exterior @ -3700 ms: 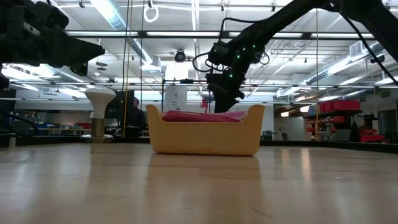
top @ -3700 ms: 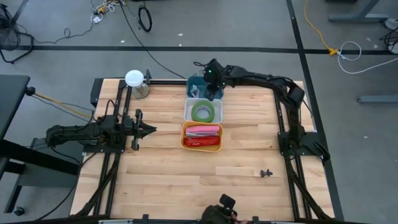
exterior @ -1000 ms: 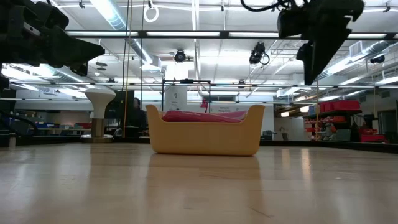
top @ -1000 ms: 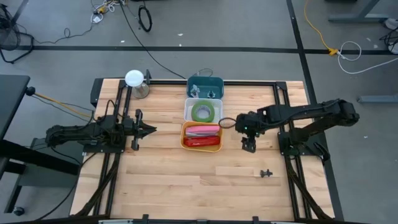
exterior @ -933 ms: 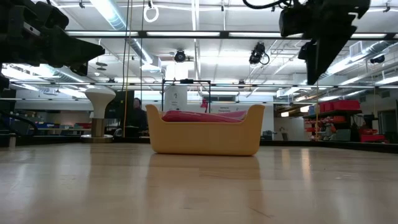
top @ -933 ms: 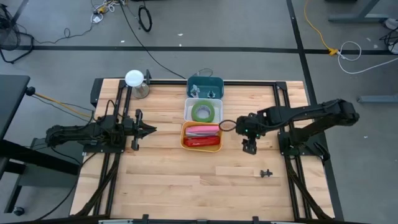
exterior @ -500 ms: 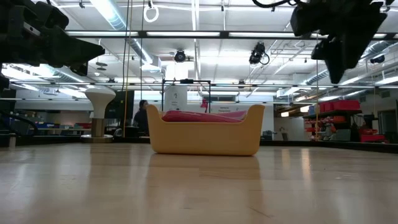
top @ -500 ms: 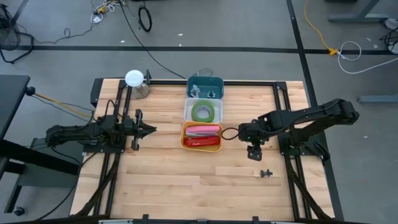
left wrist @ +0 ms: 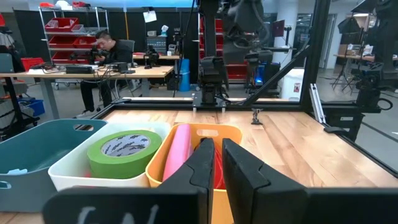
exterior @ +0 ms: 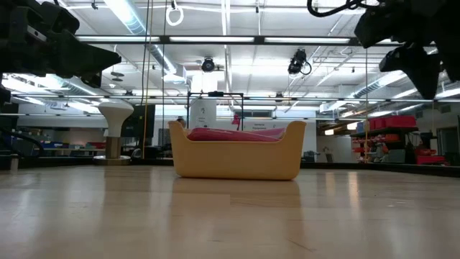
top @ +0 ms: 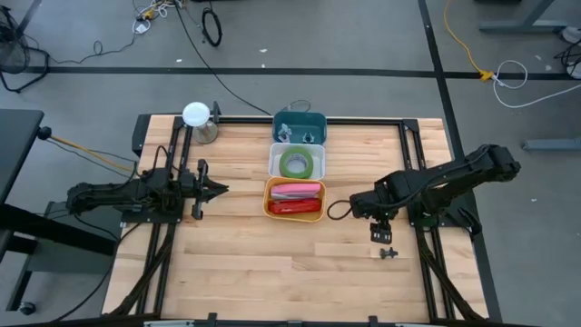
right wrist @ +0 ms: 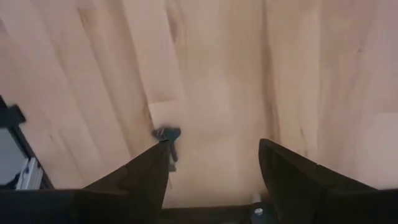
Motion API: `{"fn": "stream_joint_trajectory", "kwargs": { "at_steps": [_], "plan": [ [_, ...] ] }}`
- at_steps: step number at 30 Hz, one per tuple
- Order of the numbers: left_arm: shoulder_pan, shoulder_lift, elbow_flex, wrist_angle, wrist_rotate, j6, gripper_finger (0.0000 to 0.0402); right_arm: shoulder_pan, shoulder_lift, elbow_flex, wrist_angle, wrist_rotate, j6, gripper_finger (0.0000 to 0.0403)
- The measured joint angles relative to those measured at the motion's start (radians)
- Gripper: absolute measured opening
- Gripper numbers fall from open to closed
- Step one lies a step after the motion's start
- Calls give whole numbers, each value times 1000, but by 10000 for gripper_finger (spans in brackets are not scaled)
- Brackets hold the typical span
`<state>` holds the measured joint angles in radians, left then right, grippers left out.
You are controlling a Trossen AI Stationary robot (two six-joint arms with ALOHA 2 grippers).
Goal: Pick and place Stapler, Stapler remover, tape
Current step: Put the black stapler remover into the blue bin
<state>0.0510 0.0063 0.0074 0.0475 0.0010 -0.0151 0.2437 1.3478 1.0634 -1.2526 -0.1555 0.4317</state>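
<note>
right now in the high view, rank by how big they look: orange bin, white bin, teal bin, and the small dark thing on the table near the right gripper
1. orange bin: largest footprint.
2. white bin and teal bin: look about alike, so no ranking between them; the teal one isn't cut off by the table frame.
3. small dark thing: by far the smallest, lying just beyond the right gripper.

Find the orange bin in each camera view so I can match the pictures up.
High view: the orange bin sits mid-table, at the front end of a row of three bins.
Low view: centre, its long wall facing the camera.
Left wrist view: lower centre, partly behind that arm's own fingers.
Right wrist view: not in it.
Shared landmark: the red and pink things inside it.
</note>
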Motion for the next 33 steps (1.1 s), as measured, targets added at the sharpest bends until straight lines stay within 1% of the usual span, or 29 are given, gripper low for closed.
{"fn": "stream_joint_trajectory", "kwargs": {
  "at_steps": [5,10,14,23,29,33],
  "plan": [
    [0,0,0,0,0,0,37,71,17,0,-2,-42,6,244],
    [0,0,0,0,0,0,37,176,17,0,-2,-35,52,244],
    [0,0,0,0,0,0,37,236,11,0,1,-9,115,244],
    [0,0,0,0,0,0,37,307,-89,-79,72,-2,268,244],
    [0,0,0,0,0,0,37,345,-154,-150,106,9,317,244],
    [0,0,0,0,0,0,37,390,-199,-208,159,31,315,244]
  ]
}}
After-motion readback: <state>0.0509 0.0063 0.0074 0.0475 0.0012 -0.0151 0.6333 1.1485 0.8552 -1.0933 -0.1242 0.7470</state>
